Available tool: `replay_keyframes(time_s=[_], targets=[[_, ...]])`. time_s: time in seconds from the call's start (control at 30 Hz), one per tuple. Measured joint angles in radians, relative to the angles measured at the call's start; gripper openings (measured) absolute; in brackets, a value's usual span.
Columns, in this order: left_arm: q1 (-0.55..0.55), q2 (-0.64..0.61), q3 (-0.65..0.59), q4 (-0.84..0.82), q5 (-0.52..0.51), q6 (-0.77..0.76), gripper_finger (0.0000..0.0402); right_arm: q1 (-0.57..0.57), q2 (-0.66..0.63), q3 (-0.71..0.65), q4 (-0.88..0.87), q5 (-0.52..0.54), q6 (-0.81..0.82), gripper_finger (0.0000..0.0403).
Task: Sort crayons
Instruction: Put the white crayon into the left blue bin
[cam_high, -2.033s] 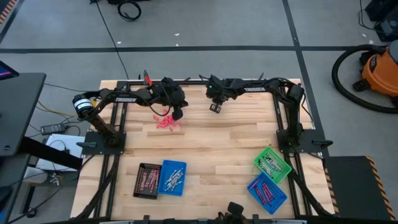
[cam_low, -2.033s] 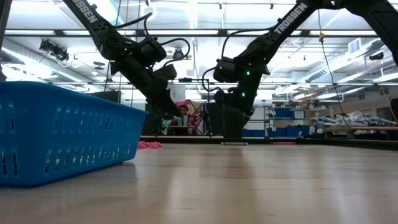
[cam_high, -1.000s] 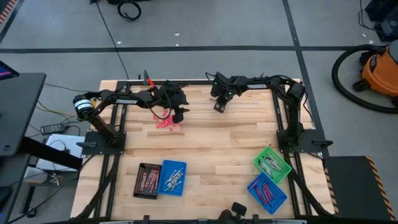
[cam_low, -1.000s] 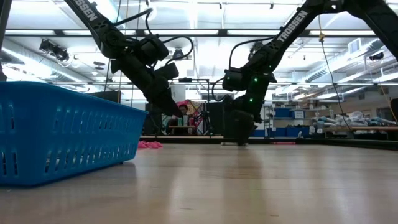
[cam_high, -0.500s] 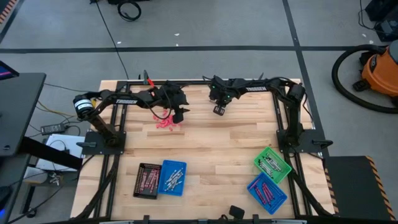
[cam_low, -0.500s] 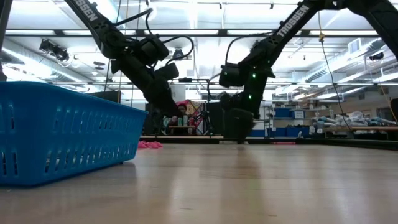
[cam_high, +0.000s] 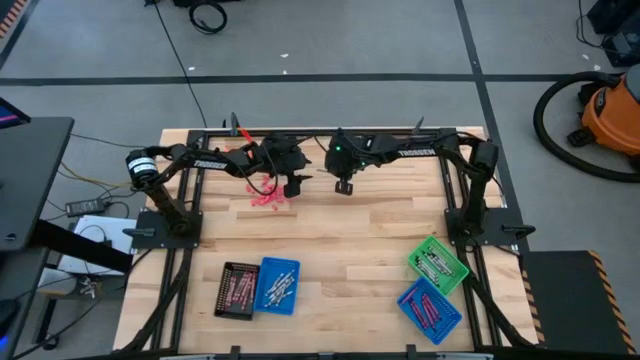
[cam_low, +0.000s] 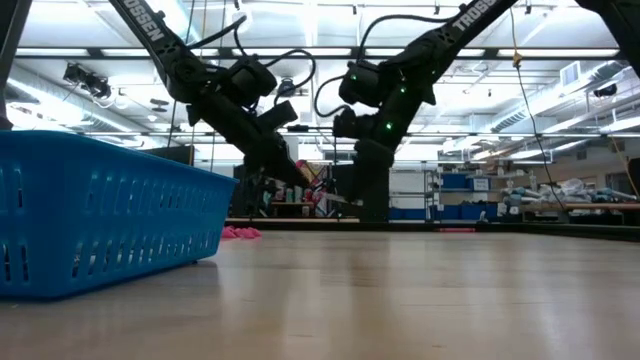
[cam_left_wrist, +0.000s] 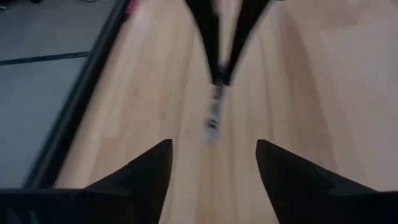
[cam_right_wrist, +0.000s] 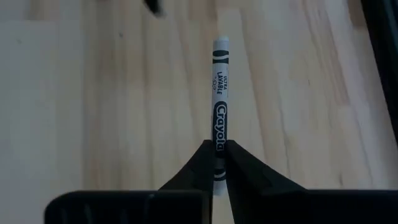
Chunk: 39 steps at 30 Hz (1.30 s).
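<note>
On the wooden counter (cam_high: 330, 230), sorting looks well advanced but unfinished: crayons already lie in the green tray (cam_high: 437, 263), two blue trays (cam_high: 275, 286) (cam_high: 430, 309) and the black tray (cam_high: 237, 290), all well away from both arms. A loose pink heap (cam_high: 268, 198) waits just beside the left gripper (cam_high: 294, 187), whose fingers (cam_left_wrist: 149, 171) stand spread and empty. The right gripper (cam_right_wrist: 219, 155) pinches a silver-grey crayon (cam_right_wrist: 220, 106), which juts out past its fingers, close to the left gripper.
</note>
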Motion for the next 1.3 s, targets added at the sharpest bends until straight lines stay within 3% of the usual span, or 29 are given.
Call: replay_keyframes(time_s=[0.17, 0.33, 0.53, 1.1, 1.3], targets=[[-0.020, 0.000, 0.000, 0.011, -0.012, 0.024, 0.0265, 0.024, -0.003, 0.000, 0.057, 0.021, 0.006, 0.0032], [-0.036, 0.000, 0.000, 0.012, -0.013, 0.041, 0.0254, 0.040, -0.007, 0.000, 0.074, 0.019, 0.009, 0.0033], [-0.042, 0.000, 0.000, 0.012, -0.063, 0.052, 0.0197, 0.057, -0.007, 0.000, 0.091, 0.018, 0.016, 0.0033], [-0.051, 0.000, 0.000, -0.030, -0.059, 0.048, 0.0034, 0.072, -0.007, 0.000, 0.112, 0.000, 0.013, 0.0034], [-0.053, -0.001, 0.000, -0.034, -0.061, 0.046, 0.0024, 0.074, -0.007, 0.000, 0.119, 0.004, 0.025, 0.0045]])
